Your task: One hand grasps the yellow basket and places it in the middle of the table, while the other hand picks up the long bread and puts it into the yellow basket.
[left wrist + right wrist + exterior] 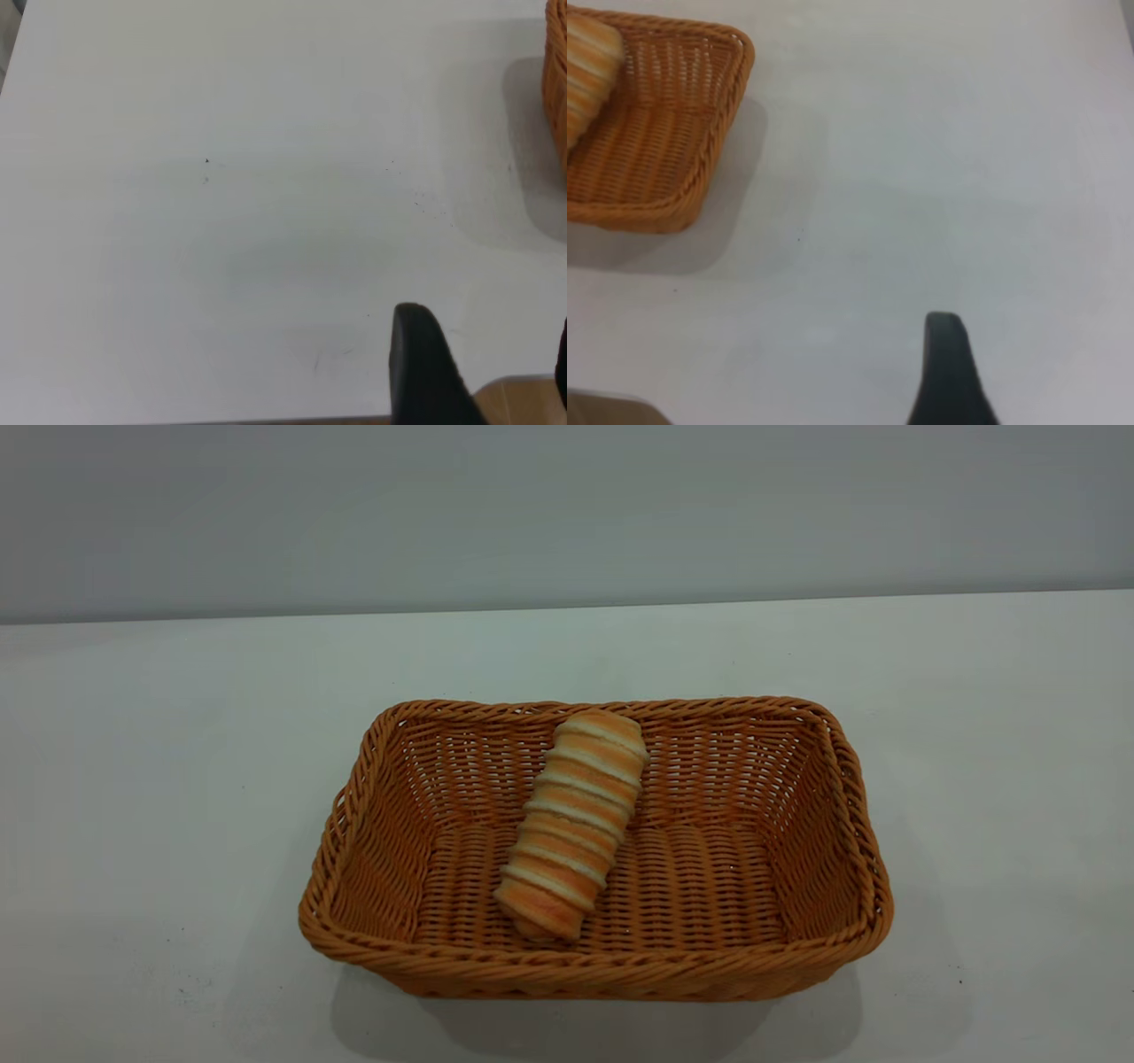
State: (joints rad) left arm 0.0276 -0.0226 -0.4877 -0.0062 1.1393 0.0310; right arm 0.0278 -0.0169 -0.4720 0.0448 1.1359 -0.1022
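Note:
The orange-brown basket (pixel 824 841) stands near the middle of the table (pixel 159 779). The long bread (pixel 574 824) lies inside it, one end on the basket floor and the other leaning on the far wall. Neither gripper shows in the exterior view. In the left wrist view my left gripper (pixel 487 328) is open and empty above bare table, with an edge of the basket (pixel 558 80) off to one side. In the right wrist view my right gripper (pixel 1036 354) shows one finger (pixel 948 372) with nothing beside it, empty, apart from the basket (pixel 700 168) and the bread (pixel 589 71).
A grey wall (pixel 567 505) rises behind the table's far edge. A few tiny dark specks (pixel 206 161) mark the tabletop. The table's near edge and a wooden surface (pixel 523 398) show beyond my left gripper.

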